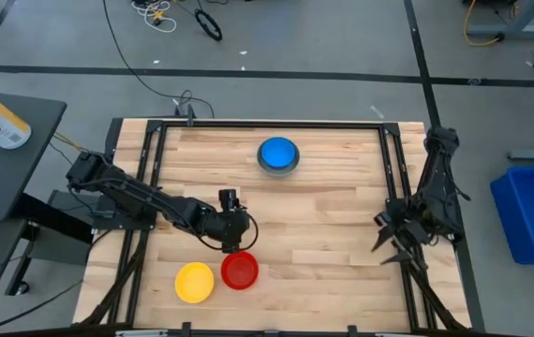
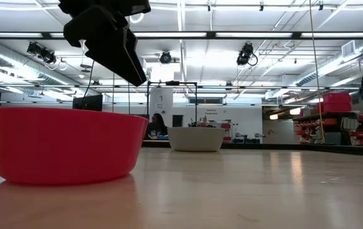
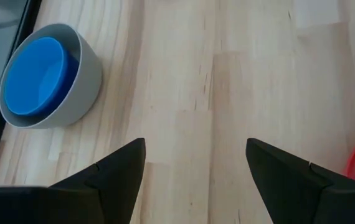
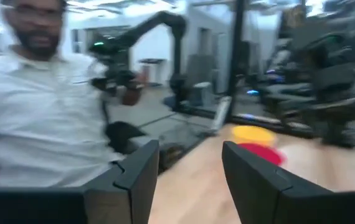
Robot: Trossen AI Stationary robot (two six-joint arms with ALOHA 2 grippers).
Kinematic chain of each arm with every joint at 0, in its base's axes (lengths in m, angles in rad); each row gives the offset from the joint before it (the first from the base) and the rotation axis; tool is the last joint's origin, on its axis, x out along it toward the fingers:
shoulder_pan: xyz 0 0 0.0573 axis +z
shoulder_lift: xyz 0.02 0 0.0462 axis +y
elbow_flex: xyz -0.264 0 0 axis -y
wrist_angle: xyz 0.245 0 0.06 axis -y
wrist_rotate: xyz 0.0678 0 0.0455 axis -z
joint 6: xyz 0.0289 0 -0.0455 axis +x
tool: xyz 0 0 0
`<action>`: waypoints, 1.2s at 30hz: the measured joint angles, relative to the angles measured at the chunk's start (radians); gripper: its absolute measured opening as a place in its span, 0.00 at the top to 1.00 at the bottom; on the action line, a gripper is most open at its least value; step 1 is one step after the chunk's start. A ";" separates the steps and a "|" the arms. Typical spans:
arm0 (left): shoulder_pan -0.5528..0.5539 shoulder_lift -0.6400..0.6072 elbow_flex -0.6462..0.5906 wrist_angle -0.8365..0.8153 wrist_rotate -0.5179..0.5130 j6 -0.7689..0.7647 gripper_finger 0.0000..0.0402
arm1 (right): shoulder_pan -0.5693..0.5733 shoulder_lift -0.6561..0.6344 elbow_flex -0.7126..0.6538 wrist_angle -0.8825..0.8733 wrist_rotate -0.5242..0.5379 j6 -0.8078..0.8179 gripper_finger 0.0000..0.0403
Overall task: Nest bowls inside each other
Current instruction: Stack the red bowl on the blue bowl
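1. The left claw [image 1: 236, 245] hangs over the front part of the worktop [image 1: 342, 215], just behind the red bowl [image 1: 240, 271]. Its two fingers [image 3: 118, 171] stand wide apart with nothing between them.
2. The red bowl sits upright on the worktop near the front edge. From table height it fills the near left of the picture [image 2: 64, 143], with the left arm dark above it.
3. The yellow bowl [image 1: 194, 282] stands just beside the red one, on the side toward the left edge; whether the two touch I cannot tell.
4. The grey bowl [image 1: 278, 165] stands well apart from those two, near the back edge of the worktop. A blue bowl [image 1: 278, 152] sits nested inside it, and the left wrist camera shows the same pair: grey outside [image 3: 87, 78], blue inside [image 3: 37, 74].
5. The right claw [image 1: 400, 245] is moving at the right edge of the worktop, off to the side of all the bowls. Its fingers [image 4: 137, 171] are spread and empty.
6. The right wrist camera also catches a person in a white shirt [image 4: 40, 118] beyond the worktop.
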 joint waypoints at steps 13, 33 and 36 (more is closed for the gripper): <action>0.000 0.000 0.000 0.011 0.053 -0.019 0.29 | -0.355 -0.129 0.000 -0.223 0.067 -0.094 0.53; -0.002 0.000 0.000 0.005 0.231 -0.079 0.29 | -0.952 -0.128 0.000 -0.218 -0.552 -0.050 0.53; -0.002 0.000 0.000 0.005 0.306 -0.106 0.29 | -0.988 -0.128 0.000 -0.206 -0.577 -0.019 0.54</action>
